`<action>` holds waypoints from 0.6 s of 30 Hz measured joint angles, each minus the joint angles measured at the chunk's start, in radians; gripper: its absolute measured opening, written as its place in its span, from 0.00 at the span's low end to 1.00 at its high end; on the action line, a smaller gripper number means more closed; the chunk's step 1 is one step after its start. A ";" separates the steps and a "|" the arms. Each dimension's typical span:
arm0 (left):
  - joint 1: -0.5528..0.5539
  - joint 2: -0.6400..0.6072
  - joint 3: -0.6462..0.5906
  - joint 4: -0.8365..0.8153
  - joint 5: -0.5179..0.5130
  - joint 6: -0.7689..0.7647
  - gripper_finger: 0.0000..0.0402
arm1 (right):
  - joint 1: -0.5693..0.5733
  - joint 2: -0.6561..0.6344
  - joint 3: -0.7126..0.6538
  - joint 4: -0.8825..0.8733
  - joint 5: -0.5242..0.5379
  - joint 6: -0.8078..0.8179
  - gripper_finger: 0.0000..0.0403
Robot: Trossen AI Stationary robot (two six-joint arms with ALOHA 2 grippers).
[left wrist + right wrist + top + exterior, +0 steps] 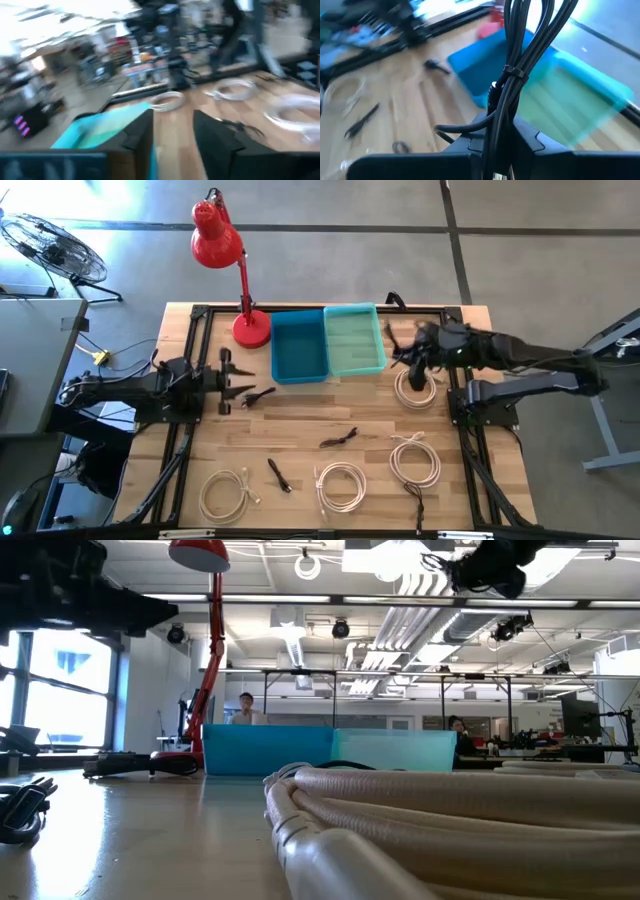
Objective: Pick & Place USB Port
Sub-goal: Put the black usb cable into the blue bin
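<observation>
Right wrist view: we see the right gripper (502,142) w/ fingers clamped on a bundled black USB cable (520,75), held above table near the teal bin (580,105) & blue bin (485,65). Left gripper (240,380), fingers apart, holds nothing.

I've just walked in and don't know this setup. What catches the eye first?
The red lamp stands at the table's far edge, beside the blue bin and the teal bin. The right hand holds a black cable up beside the teal bin. White cable coils lie along the near side.
</observation>
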 joint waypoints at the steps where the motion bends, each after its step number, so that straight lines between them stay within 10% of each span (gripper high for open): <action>1: 0.000 0.013 0.006 0.016 -0.010 -0.029 0.40 | 0.020 0.021 0.000 0.032 -0.003 -0.030 0.09; 18: 0.000 0.482 0.131 0.482 0.011 -0.188 0.53 | 0.223 0.461 0.000 0.582 -0.005 -0.584 0.09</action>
